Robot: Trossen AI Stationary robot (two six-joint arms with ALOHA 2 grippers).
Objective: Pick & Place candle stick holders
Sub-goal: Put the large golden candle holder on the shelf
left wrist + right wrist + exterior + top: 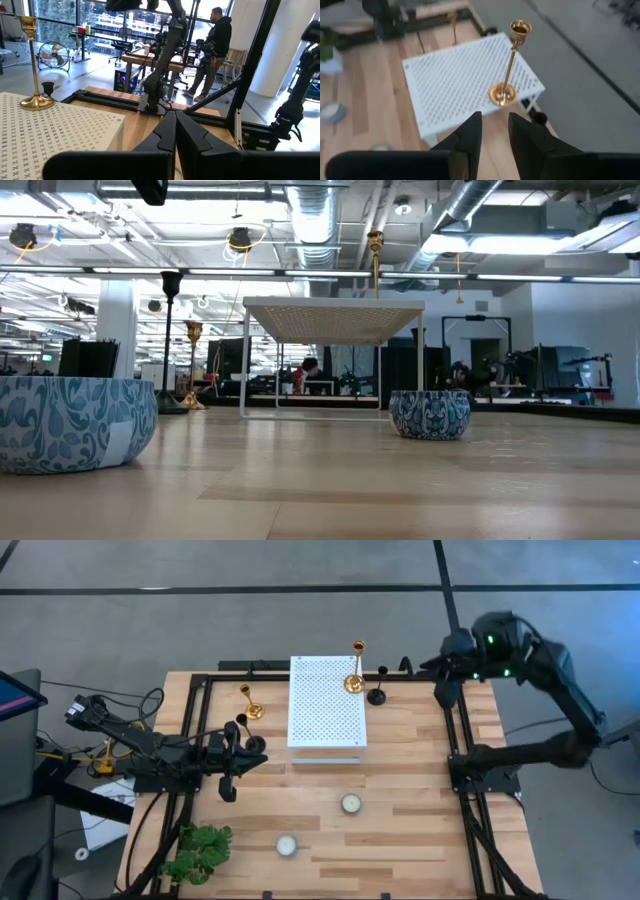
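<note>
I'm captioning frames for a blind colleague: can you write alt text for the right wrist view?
A gold candle stick holder stands upright near a corner of a white perforated shelf on the wooden table. The right hand hangs to the right of the shelf, fingers apart and holding nothing.

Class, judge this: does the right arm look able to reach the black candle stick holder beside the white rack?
Probably yes. The right gripper hovers near the black candle stick holder, with nothing between them.
</note>
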